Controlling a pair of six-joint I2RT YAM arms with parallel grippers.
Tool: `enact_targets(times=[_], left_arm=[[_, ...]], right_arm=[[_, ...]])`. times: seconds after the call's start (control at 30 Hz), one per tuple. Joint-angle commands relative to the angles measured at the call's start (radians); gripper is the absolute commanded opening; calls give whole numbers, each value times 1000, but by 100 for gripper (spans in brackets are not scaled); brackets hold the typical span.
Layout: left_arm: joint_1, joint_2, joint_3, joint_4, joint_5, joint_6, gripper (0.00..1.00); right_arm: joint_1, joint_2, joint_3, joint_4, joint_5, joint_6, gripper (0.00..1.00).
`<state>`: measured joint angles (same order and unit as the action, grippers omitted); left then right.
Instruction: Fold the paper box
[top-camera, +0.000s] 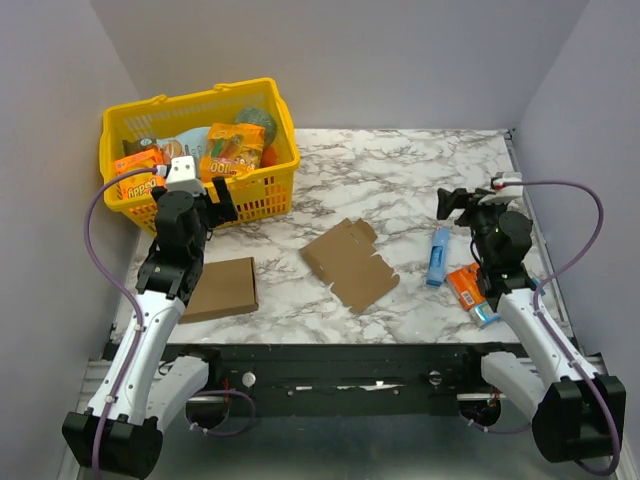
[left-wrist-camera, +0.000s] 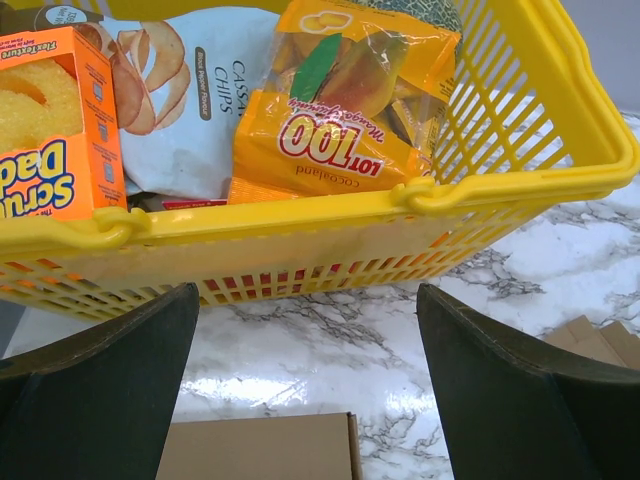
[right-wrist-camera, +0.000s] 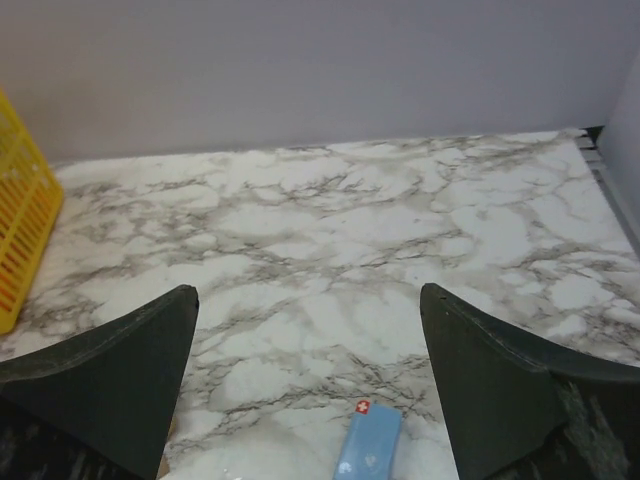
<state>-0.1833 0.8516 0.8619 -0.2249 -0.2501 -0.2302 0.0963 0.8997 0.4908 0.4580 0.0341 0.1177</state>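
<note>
Top external view: two grippers, both with jaws spread wide and holding nothing. The left gripper (top-camera: 215, 202) hangs just in front of the basket (top-camera: 270, 190). The right gripper (top-camera: 455, 203) hovers over bare tabletop (top-camera: 400, 170) at the right, just behind the blue tube (top-camera: 438, 256).

One paper box (top-camera: 350, 262) lies flat and unfolded at the middle of the tabletop, between the two arms and touched by neither. It is thin plain brown cardboard, turned at an angle, with crease lines across it and notched tabs along its far and right edges. The left wrist view catches only a corner of it at the right edge.

One plain cardboard rectangle (top-camera: 222, 287) lies flat by the left arm, below the left gripper. One blue tube and one orange packet (top-camera: 467, 288) lie by the right arm, near each other. The right wrist view shows a small red square with a white cross on the tube.

One yellow basket stands at the far left. In it, the left wrist view shows an orange carton (left-wrist-camera: 55, 130) reading "Scru… Dad…", a white bag (left-wrist-camera: 190, 100) reading "CASSA… CHIPS", and an orange bag (left-wrist-camera: 330, 125) marked "LOT 100" and "cocoaland".
</note>
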Motion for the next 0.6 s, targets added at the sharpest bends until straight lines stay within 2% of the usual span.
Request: enact_targets(times=[0.0,0.1,0.27,0.3,0.37,0.43,0.57], left_arm=[[2,-13,25,12,-23,-20,99],[2,-14,12,21,-15,-29,99],[2,-11,-6,24,18,-32,99],[4,-10,-8,22,21,-32,99],[4,-5,-11,18,35,-32,99],[4,-6,-18,24,49,-32,99],[4,-2,-23,36,92,-37,99]], right_arm=[[-3,108,161,-206,-250,-21,98],[32,243,310,-380,-312,-55,93],[140,505,550,-629,-309,-99,90],[172,601,583,-684,-312,-101,90],[194,697,701,-749,-309,-101,86],[210,818,799,-803,-333,-90,86],[212,967,922,-837,-375,-58,83]])
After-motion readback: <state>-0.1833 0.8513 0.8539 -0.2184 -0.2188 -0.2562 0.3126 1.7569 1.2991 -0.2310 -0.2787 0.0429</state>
